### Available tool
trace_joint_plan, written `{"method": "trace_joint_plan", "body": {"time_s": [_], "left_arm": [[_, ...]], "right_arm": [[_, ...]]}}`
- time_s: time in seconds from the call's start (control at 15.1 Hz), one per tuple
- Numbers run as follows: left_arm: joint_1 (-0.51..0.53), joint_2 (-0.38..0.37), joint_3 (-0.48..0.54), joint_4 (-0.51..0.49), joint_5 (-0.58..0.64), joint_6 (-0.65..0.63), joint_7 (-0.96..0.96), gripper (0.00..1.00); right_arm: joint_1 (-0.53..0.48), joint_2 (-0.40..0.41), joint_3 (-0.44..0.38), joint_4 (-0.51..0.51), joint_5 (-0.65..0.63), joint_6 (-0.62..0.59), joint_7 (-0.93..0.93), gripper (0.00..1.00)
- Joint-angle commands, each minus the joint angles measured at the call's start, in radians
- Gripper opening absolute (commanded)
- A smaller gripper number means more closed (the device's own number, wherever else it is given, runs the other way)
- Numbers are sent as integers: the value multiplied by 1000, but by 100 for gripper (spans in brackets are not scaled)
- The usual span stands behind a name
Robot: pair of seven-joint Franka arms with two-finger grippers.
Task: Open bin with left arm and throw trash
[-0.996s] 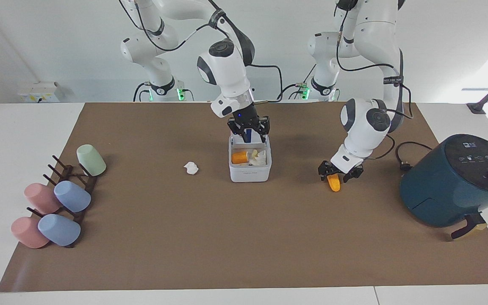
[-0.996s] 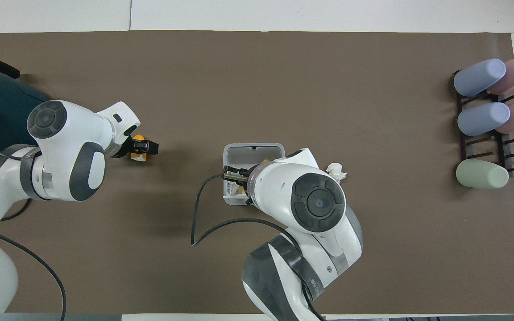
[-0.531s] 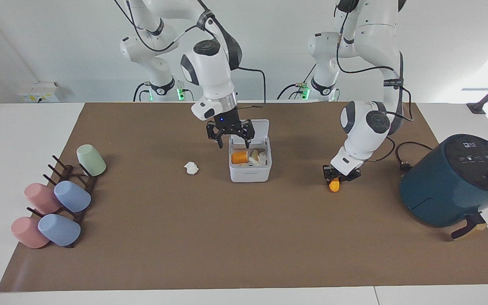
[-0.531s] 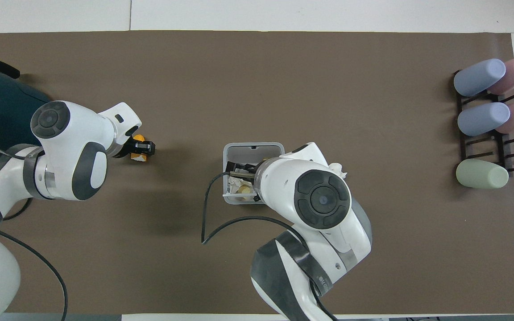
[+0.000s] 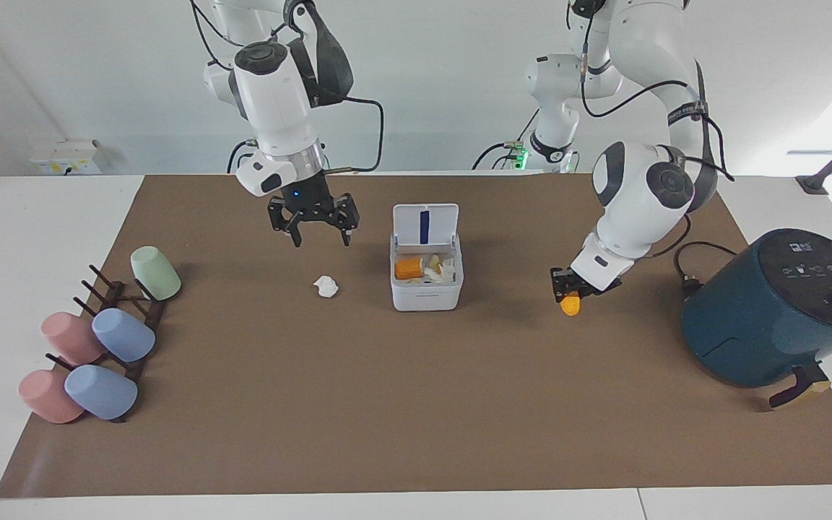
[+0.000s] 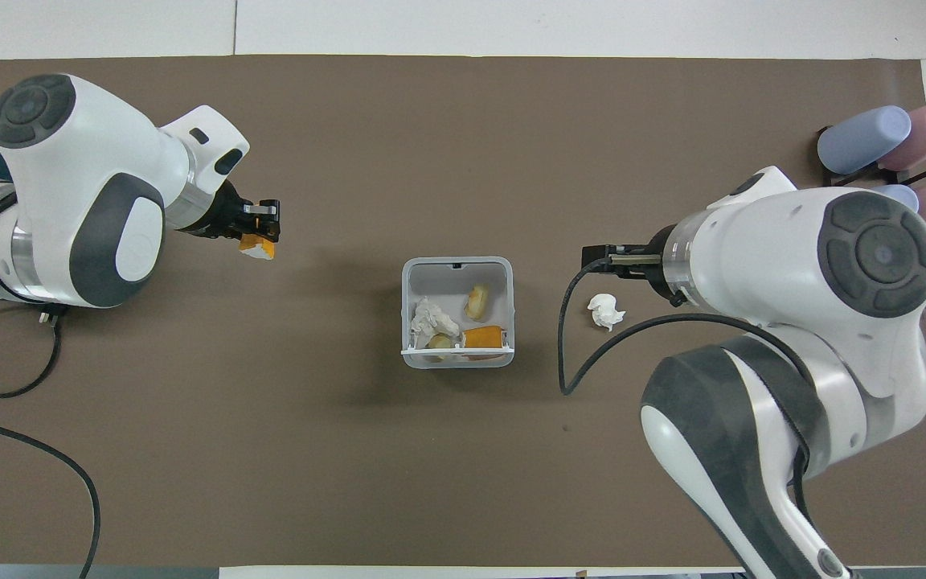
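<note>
The white bin (image 5: pixel 427 295) (image 6: pixel 456 266) stands mid-mat with its lid (image 5: pixel 425 222) up, blue stripe showing. Inside lie an orange piece (image 5: pixel 409 268), a paper wad (image 6: pixel 429 318) and yellow bits. A loose white paper wad (image 5: pixel 326 286) (image 6: pixel 606 311) lies on the mat beside the bin, toward the right arm's end. My right gripper (image 5: pixel 321 240) (image 6: pixel 592 259) hangs open and empty in the air, roughly over that wad. My left gripper (image 5: pixel 569 292) (image 6: pixel 266 229) is shut on an orange-yellow peel piece (image 5: pixel 570 305) (image 6: pixel 256 248), well above the mat between bin and air fryer.
A dark teal air fryer (image 5: pixel 770 310) with its black cable (image 5: pixel 690 282) stands at the left arm's end. A dark rack of pastel cups (image 5: pixel 98 339) (image 6: pixel 881 161) sits at the right arm's end.
My right gripper left the bin, rose and swung toward the right arm's end, opening wide. My left gripper closed on the orange peel piece and lifted it well up.
</note>
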Motion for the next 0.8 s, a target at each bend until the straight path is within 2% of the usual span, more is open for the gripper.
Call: {"method": "trace_joint_plan", "body": {"time_s": [0.0,0.27,0.46,0.73], "left_arm": [[-115,5,6,64,-28,-41,-149,0],[-252,-11,6,18,-33,45,-186,0],[-315,-27,6,-52,-33,114,-185,0],[-372,-21,6,-118,-33,197,-183,0]], "right_arm": [[-65,-22,13,-18,-14,-62,-91,100],[-88,-13,13,-76,-14,-24,-142,100],[-97,7,13,-162,-12,94,-158,100],[-94,106,15,-196,-12,226,-165,100]]}}
